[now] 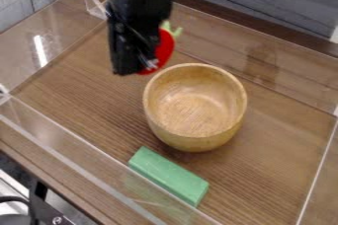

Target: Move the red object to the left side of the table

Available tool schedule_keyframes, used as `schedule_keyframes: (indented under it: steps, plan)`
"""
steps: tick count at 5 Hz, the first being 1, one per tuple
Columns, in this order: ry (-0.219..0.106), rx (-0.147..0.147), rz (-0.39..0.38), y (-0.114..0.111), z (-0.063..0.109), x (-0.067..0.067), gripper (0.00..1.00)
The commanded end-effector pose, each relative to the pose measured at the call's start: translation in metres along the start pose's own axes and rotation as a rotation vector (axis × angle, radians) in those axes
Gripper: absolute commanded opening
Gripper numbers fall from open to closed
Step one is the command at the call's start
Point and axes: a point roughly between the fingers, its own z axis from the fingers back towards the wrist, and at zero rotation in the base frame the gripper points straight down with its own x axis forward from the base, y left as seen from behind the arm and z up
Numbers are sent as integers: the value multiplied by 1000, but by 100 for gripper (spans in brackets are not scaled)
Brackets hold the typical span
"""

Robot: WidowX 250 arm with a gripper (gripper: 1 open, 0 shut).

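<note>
My black gripper [148,59] hangs above the table [79,81], just left of and behind the wooden bowl [196,106]. It is shut on the red object [165,43], a small bright red toy that shows at the gripper's right side with a bit of green at its top. The toy is lifted clear of the bowl and the tabletop. The arm hides part of the toy and the fingertips.
A flat green rectangular block [168,175] lies near the front edge. Low clear acrylic walls [79,160] edge the tabletop. Bare wood-grain surface lies to the left of the gripper.
</note>
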Motion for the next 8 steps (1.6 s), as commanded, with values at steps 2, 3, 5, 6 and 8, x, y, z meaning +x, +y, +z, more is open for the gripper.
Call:
schedule_keyframes:
  steps: [2,3,5,6,8]
  plan:
    - [9,19,18,17,-3,-23,0]
    - [-1,10,111,20,-6,-35,0]
    - [-31,6,81,21,-47,-35,0]
    - [-42,6,68,40,-65,-41,0]
    - [-72,-4,43,58,-76,-49,0]
